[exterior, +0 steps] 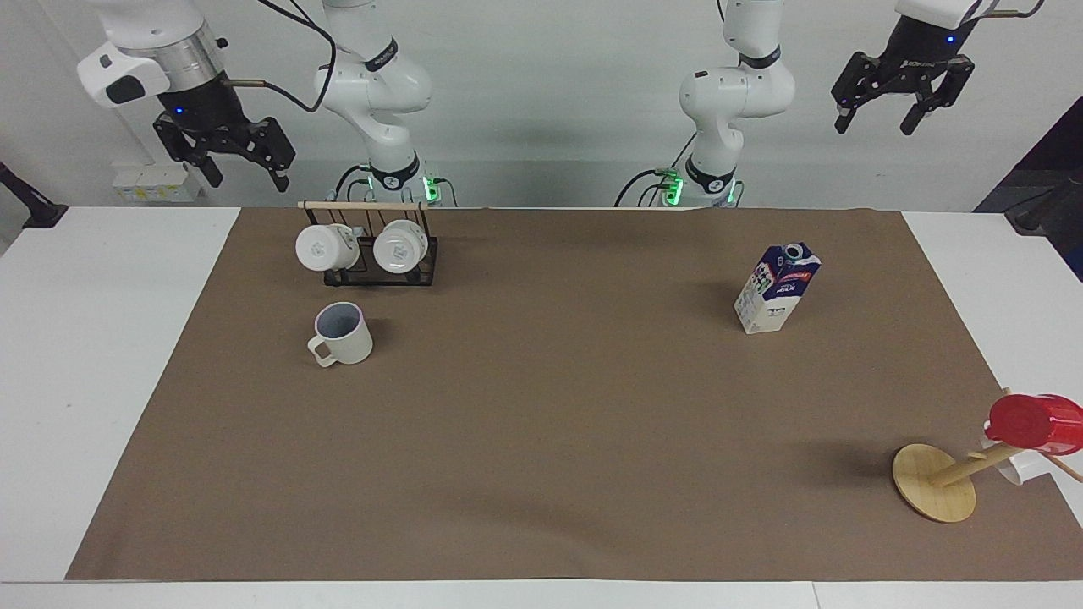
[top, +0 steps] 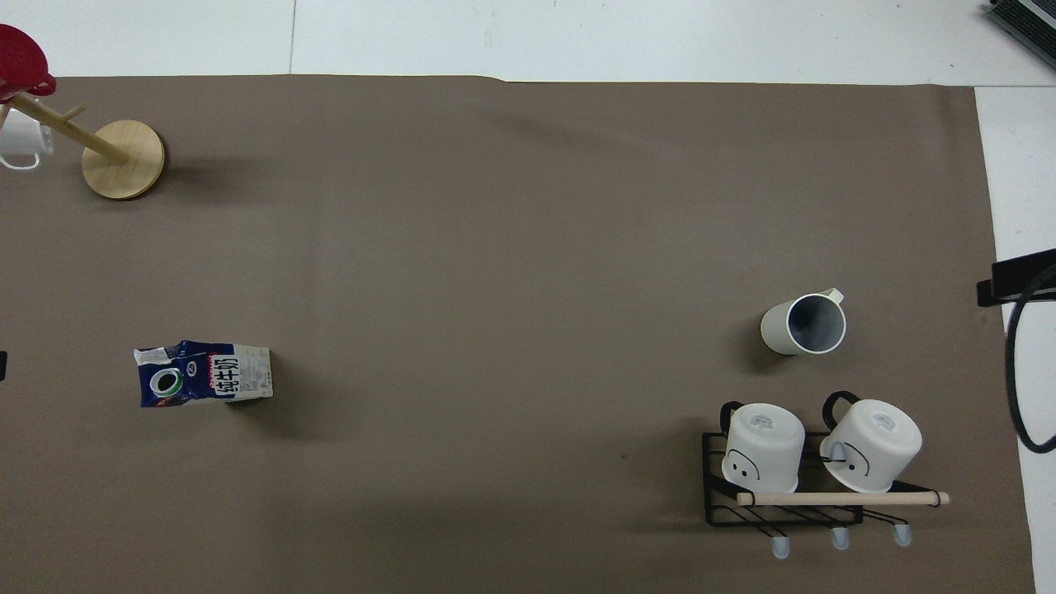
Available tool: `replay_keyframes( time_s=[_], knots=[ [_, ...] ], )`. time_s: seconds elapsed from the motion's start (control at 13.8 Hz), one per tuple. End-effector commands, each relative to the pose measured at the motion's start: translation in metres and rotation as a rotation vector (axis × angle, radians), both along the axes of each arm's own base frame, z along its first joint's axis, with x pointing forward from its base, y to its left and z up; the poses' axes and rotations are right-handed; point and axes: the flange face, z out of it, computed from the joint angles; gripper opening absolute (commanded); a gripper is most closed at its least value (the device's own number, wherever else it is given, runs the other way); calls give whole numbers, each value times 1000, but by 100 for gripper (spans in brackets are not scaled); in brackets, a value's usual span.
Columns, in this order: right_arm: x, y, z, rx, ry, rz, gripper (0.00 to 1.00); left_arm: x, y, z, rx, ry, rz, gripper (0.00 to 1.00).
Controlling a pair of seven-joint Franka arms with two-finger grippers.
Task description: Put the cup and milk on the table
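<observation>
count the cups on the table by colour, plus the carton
white mugs on the black rack: 2
beige cup: 1
red cup on the wooden mug tree: 1
white cup on that tree: 1
milk carton: 1
total: 6

Facing view: camera set high across the table (exterior: 101,355) from the robots, looking back at them and down, far enough to take in both arm bases, the back wall and the whole brown sheet (exterior: 541,440) edge to edge. Overhead view: camera high above the middle of the table, looking forward and steeply down, nearer in, cropping the sheet at the robots' edge. The views stand half a turn apart. Both share the sheet, the mug rack (exterior: 368,249) (top: 813,483) and the wooden stand (exterior: 935,482) (top: 124,158).
</observation>
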Motion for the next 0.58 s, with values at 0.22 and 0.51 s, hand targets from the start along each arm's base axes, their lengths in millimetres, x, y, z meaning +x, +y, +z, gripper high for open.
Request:
replay_keyframes(
  time_s=[0.22,0.51],
  knots=[
    [-15,-4,-14,-48,-34,10,100,3,2,7,15,7,3,100],
    [-14,-2,-22,-47,-56,16,100,3,2,8,18,-2,3,100]
  ],
)
